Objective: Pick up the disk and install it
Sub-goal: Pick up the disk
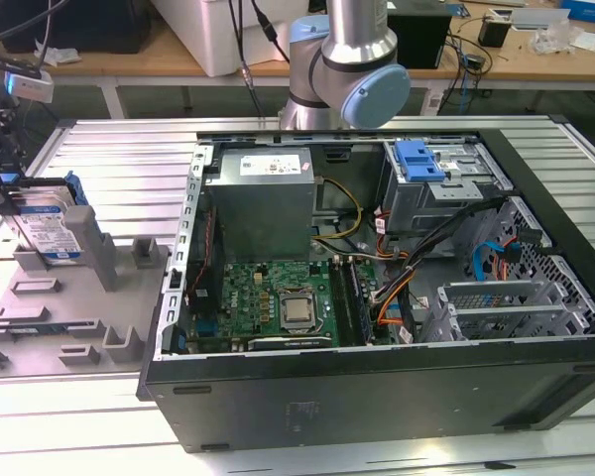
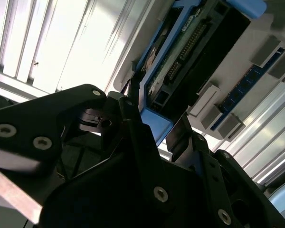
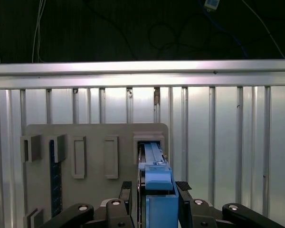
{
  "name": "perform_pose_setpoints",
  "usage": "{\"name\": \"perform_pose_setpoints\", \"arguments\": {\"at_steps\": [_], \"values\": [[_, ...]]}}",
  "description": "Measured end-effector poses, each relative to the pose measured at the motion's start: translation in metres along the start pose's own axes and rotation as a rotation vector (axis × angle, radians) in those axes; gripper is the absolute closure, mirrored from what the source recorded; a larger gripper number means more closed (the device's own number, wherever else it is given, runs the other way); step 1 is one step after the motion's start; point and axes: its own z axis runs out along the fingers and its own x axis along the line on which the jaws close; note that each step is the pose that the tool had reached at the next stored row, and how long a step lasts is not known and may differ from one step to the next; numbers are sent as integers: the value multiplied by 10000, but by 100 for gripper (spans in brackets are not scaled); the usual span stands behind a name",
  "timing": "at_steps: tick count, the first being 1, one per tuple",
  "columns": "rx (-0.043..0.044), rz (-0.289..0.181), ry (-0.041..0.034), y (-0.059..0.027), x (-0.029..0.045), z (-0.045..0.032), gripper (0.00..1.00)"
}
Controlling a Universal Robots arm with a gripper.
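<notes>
Risk first: the grip would sit on the blue plastic bracket at one end of the disk (image 1: 55,228), not on its metal body. W/ any off-axis pull the drive could prob. pivot between the pads, or bind in its slot and drag the grey holder (image 1: 99,260) along; the plastic may also flex and let it slip. Second worry is inside the case (image 1: 377,387): loose cables lie close to the drive cage (image 1: 426,169) w/ the blue latch, and a slightly crooked drive could snag them or miss the cage rails. Disk pos.: upright on edge in the holder, on the slatted table (image 1: 119,149), outside the case and just off its side wall on the exterior view's left. It looks seated in the slot, not lifted. Gripper (image 3: 155,189) is at the disk's top edge, jaws drawn narrow, w/ fingers (image 3: 126,192) on either side of the bracket but not yet pressed on it, as the first wrist view shows. Arm (image 1: 347,59) pose: its big joints rise behind the case's far wall, the rest reaches out past the case's side to the holder, and the tool points approx. straight down along the disk's thin edge.
</notes>
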Motion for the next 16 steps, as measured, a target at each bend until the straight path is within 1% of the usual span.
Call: {"name": "perform_pose_setpoints", "arguments": {"at_steps": [16], "values": [[1,0,0,0,0,10,52]]}}
